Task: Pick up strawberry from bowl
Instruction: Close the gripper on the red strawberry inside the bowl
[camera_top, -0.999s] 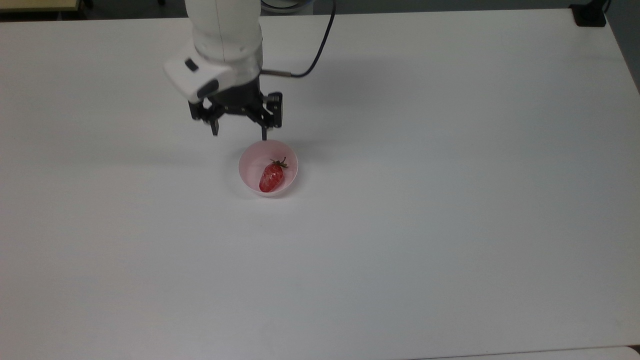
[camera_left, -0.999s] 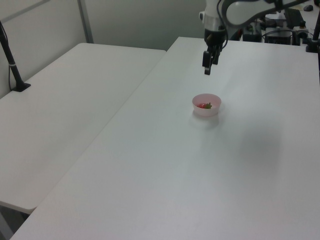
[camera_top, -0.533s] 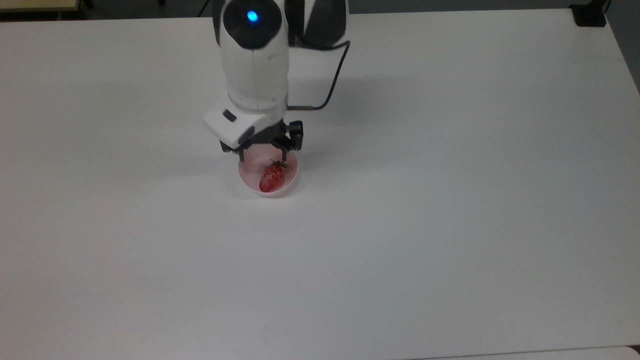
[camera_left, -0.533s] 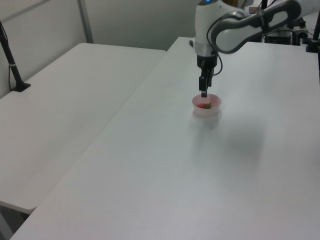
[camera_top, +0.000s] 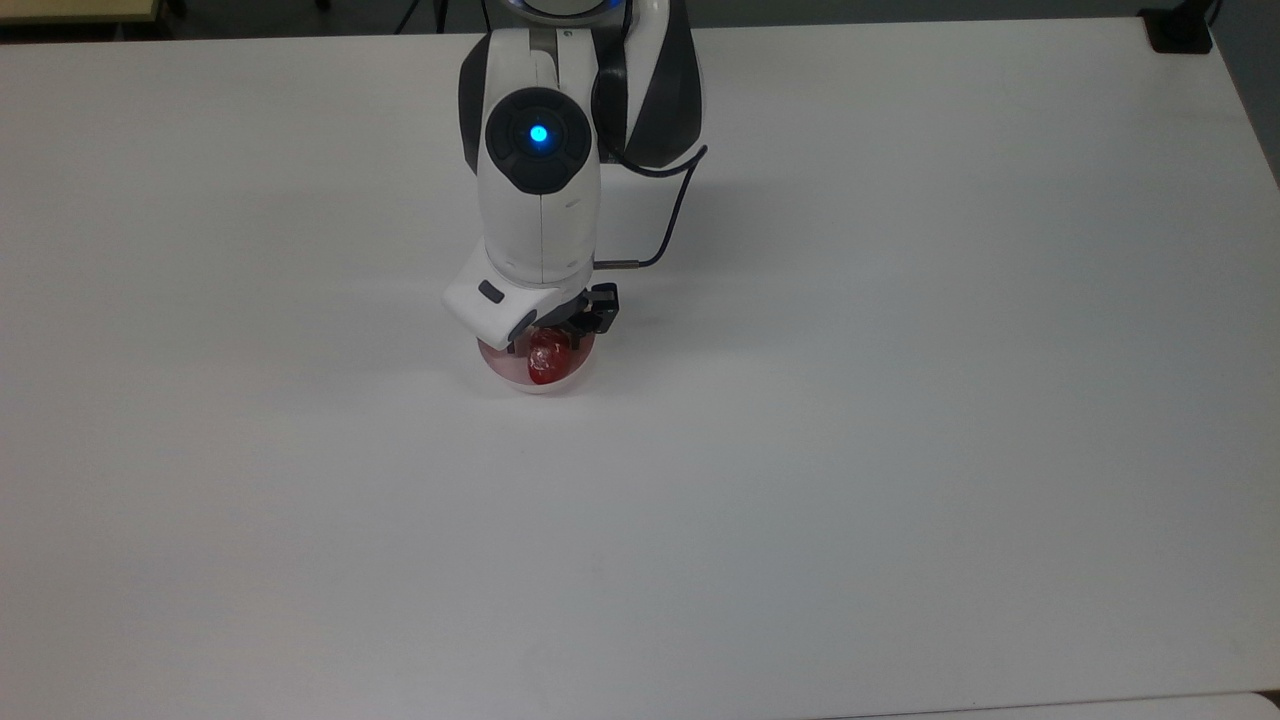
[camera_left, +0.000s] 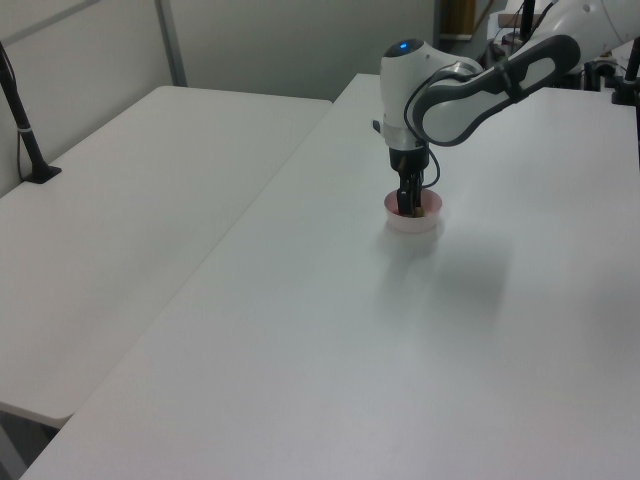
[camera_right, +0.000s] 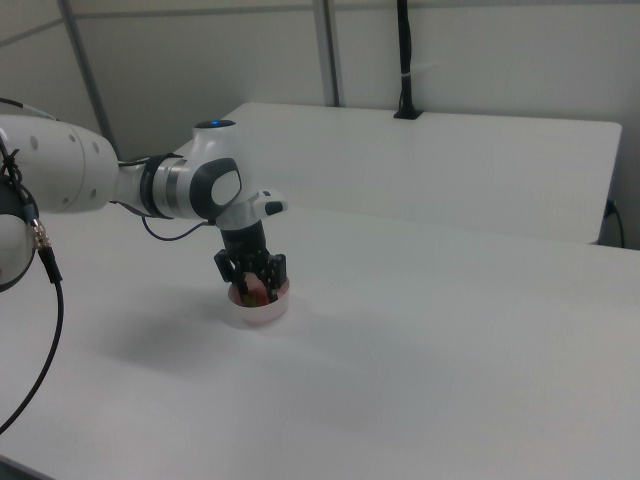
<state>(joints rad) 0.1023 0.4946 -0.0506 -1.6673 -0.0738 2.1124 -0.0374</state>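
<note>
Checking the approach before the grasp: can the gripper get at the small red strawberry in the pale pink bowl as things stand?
Probably yes. The gripper already reaches down into the small round pale pink bowl, right at the small glossy red strawberry, with nothing else near on the white table.

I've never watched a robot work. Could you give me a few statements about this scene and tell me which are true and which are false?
1. The small pale pink plastic bowl stands on the white table. True.
2. The glossy red strawberry lies on the table beside the bowl. False: it sits inside the bowl.
3. The black pincer reaches down into the bowl. True.
4. A blue light glows on the white arm. True.
5. Several bowls stand on the table. False: there is one.
</note>
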